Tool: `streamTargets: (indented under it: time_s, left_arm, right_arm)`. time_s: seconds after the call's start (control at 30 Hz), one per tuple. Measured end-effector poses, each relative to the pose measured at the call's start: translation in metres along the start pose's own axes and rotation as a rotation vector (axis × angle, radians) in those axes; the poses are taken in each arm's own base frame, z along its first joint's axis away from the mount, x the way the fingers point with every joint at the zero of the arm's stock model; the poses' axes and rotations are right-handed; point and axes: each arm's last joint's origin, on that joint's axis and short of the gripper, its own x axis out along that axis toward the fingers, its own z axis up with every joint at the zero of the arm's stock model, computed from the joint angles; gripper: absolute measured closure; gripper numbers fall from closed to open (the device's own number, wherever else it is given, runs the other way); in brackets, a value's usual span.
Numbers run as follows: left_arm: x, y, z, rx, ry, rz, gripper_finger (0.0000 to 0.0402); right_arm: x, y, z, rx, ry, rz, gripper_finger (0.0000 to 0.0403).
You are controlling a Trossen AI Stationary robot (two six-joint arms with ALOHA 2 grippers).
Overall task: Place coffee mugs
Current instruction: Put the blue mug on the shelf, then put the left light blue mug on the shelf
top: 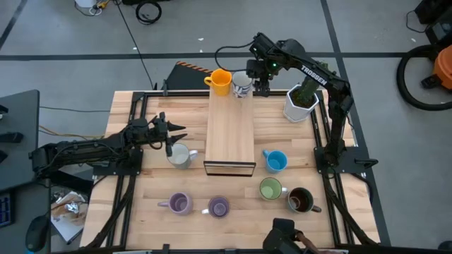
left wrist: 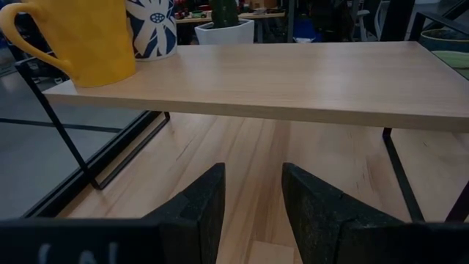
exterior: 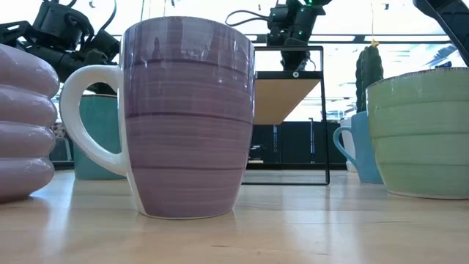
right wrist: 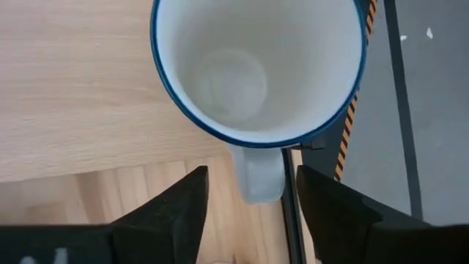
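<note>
I see the right gripper [top: 260, 87] at the far end of the raised wooden shelf [top: 230, 137], just beside the patterned white mug [top: 242, 83]. In the right wrist view its fingers [right wrist: 173, 213] stand spread on either side of that mug's handle without pressing it, and the mug sits upright at the shelf's edge. The orange mug [top: 220, 82] stands next to it on the shelf, the two nearly touching.

The left gripper [top: 171, 139] hovers over the teal mug [top: 181, 155] on the table left of the shelf; its fingers [left wrist: 196, 213] are part-way apart and hold nothing.

On the table near me I count two purple mugs [top: 179, 204], then the blue mug [top: 275, 161], green mug [top: 270, 189] and dark brown mug [top: 301, 200] to the right. The cactus pot [top: 301, 103] sits by the right arm.
</note>
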Motion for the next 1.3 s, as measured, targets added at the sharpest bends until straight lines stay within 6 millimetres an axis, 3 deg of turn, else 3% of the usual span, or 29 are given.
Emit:
streamTargets:
  time_s: [0.33,0.57,0.73,0.83,1.07,1.3]
  left_arm:
    - [0.000,0.000,-0.001,0.000,0.006,-0.001,0.0260]
    - [0.000,0.000,0.000,0.016,0.009,0.006,0.0260]
    - [0.001,0.002,0.011,-0.041,0.068,0.016,0.0260]
    - [0.001,0.001,0.018,-0.066,0.145,0.024,0.0260]
    - [0.000,-0.026,0.026,-0.109,0.178,-0.064,0.0260]
    - [-0.011,-0.054,0.035,-0.068,0.207,0.091,0.0260]
  right_arm:
    - [-0.008,0.001,-0.002,0.003,-0.008,-0.006,0.0143]
    - [-0.054,0.011,-0.015,0.023,-0.072,-0.095,0.0133]
    - [-0.097,0.026,-0.034,0.137,-0.131,-0.120,0.0136]
    - [-0.110,0.036,-0.047,0.196,-0.154,-0.109,0.0139]
    - [-0.095,0.072,-0.078,0.232,-0.215,-0.099,0.0148]
    - [-0.086,0.106,-0.105,0.189,-0.315,-0.158,0.0151]
